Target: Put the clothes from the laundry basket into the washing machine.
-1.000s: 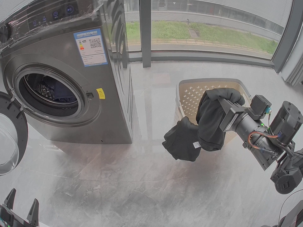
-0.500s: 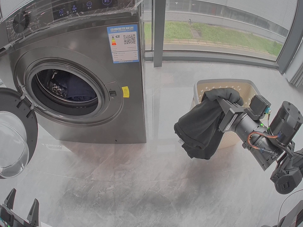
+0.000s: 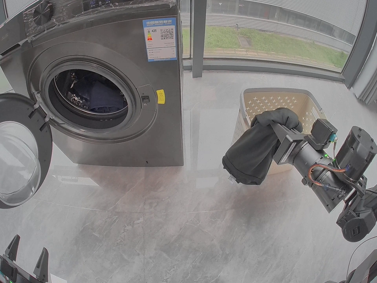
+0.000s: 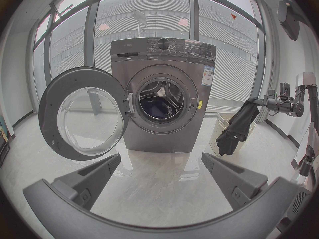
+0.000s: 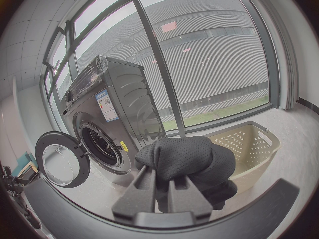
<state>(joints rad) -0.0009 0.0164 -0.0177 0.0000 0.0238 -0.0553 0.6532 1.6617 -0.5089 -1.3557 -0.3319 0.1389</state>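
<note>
Swung in since a second ago: dark garment [image 3: 251, 154], now bunched, hanging below my right end effector [image 5: 161, 178], which is clamped on it. Laundry basket [image 3: 282, 93]: just behind that end effector. Washing machine [image 3: 118, 40]: well apart to its left, door [image 3: 19, 154] swung wide, dark clothes [image 3: 98, 97] inside. Left end effector [image 4: 160, 156]: jaws spread apart.
</note>
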